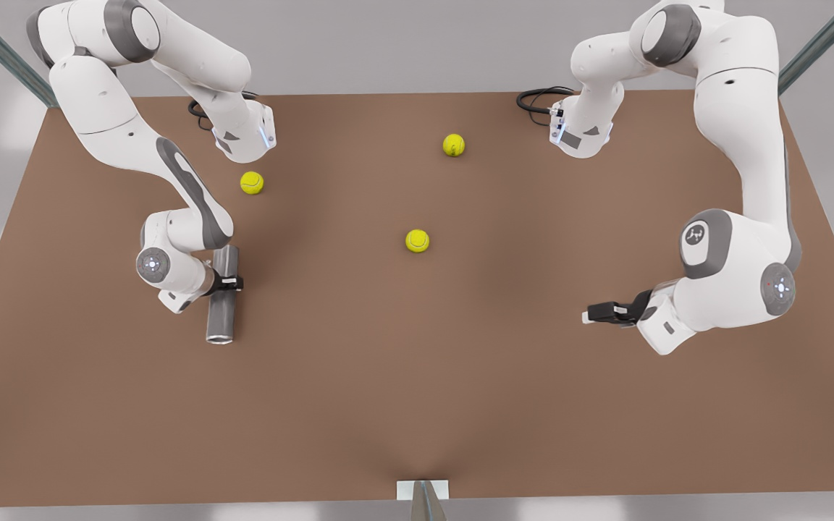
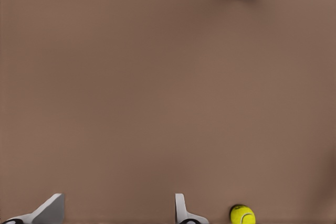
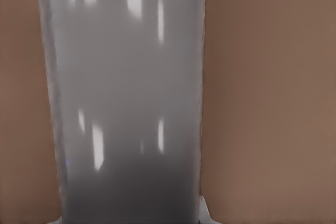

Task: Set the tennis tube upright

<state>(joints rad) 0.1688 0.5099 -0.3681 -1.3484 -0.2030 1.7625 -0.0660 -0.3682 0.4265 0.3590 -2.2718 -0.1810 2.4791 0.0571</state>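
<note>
The grey tennis tube lies flat on the brown table at the front view's left, its silvery rim toward the near edge. My right gripper is shut across the tube's middle. In the right wrist view the tennis tube runs between the fingers of the right gripper, with one fingertip against its side. My left gripper waits open over bare table at the front view's right. In its own wrist view the left gripper has nothing between its fingers.
Three yellow-green tennis balls rest on the table: one near the right arm, one at the back and one in the middle, also seen as a ball beside the left fingers. A metal bracket sits at the near edge.
</note>
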